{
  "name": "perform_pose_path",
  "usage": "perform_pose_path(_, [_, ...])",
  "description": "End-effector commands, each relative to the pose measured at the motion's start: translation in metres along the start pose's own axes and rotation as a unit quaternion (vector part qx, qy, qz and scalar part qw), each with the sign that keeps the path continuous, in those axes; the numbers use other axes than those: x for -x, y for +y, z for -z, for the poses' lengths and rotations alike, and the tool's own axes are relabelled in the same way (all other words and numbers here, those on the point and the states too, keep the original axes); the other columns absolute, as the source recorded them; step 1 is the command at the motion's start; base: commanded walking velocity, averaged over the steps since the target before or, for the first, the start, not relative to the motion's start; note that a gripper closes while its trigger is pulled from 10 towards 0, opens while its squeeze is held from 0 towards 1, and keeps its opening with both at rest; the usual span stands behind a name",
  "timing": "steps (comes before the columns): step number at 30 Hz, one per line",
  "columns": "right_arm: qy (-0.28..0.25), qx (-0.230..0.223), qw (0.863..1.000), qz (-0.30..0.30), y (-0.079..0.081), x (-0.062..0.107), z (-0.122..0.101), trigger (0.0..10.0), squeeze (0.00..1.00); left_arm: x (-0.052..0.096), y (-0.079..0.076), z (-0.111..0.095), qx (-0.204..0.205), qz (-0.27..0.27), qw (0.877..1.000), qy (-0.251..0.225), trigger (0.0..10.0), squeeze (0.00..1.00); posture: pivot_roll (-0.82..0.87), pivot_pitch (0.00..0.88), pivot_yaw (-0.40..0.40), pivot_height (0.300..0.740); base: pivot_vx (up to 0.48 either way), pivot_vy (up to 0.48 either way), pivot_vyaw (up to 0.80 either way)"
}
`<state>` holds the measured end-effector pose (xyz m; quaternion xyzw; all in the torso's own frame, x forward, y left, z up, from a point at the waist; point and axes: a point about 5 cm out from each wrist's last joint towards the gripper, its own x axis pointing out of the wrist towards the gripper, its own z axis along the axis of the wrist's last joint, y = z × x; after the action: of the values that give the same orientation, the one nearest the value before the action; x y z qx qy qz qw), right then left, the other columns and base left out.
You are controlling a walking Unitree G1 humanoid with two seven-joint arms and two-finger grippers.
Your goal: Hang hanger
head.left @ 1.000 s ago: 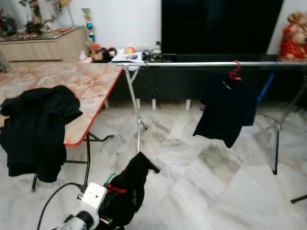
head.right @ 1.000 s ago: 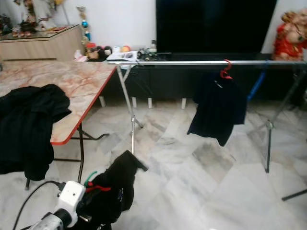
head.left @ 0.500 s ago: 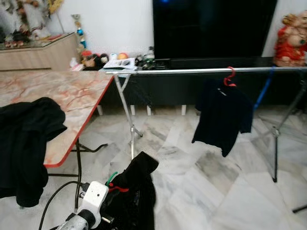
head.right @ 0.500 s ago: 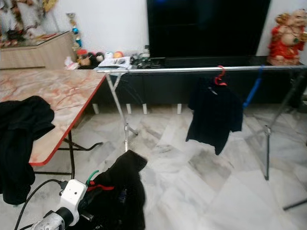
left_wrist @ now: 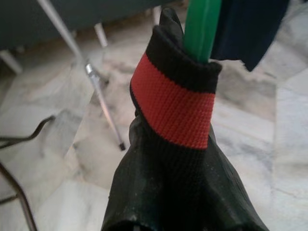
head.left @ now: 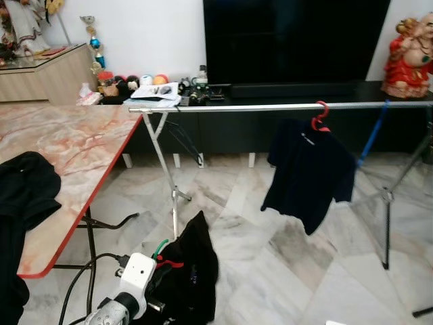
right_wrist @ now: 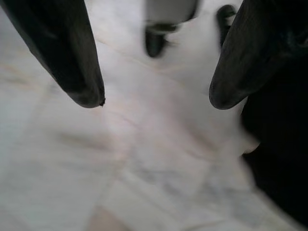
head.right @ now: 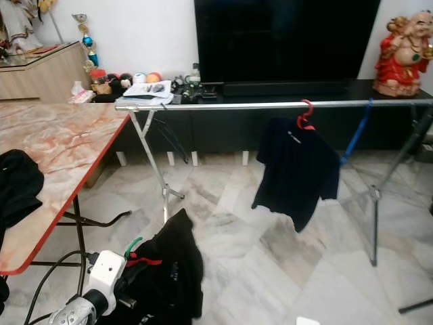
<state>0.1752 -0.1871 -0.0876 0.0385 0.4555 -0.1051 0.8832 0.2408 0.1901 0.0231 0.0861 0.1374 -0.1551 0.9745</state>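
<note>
A pale marble floor spreads across a living room, with a large black screen against the far wall, its top cut off. At the left, a marbled tabletop with a red rim runs out of the picture; a dark garment slumps over its near left edge, mostly cut off. A silver clothes rail on folding legs stands between the tabletop's far right corner and the room's right side, where its far end leaves the view. One dark shirt hangs from the rail's right half on a red hanger, of which little more than the hook is visible.

Low in the head views, the left arm holds up a black garment with a red collar band, well short of the rail. A green hanger pokes up through the collar; its shoulders are hidden inside the cloth. The left pincer is buried behind the garment, clenched on its collar. The right pincer hangs released over the blurred floor, its two black fingers well apart and holding nothing. A red figurine sits on the dark cabinet at far right, partly cut off. Small clutter beyond the rail's left end is too small to identify.
</note>
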Motion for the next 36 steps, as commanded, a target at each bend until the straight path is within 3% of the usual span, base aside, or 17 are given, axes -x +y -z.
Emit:
perform_pose_path(1, [0.009, 0.002, 1.000, 0.012, -0.0097, 0.0012, 0.0064, 10.0, 0.00, -0.0036, 0.0007, -0.0081, -0.001, 0.000, 1.000, -0.014, 10.0, 0.00, 0.07, 0.024, 0.063, 0.740, 0.345, 0.000, 0.00])
perform_pose_path(26, [0.014, 0.008, 1.000, 0.010, -0.0106, 0.0019, 0.0098, 10.0, 0.00, -0.0004, -0.0033, -0.0051, 0.005, 0.001, 1.000, -0.006, 10.0, 0.00, 0.07, 0.039, 0.060, 0.740, 0.338, 0.000, 0.00])
perform_pose_path(36, [0.013, 0.017, 1.000, 0.006, -0.0100, 0.0019, 0.0095, 10.0, 0.00, 0.0014, -0.0068, -0.0025, 0.003, 0.011, 1.000, 0.000, 10.0, 0.00, 0.07, 0.046, 0.057, 0.740, 0.025, 0.000, 0.00])
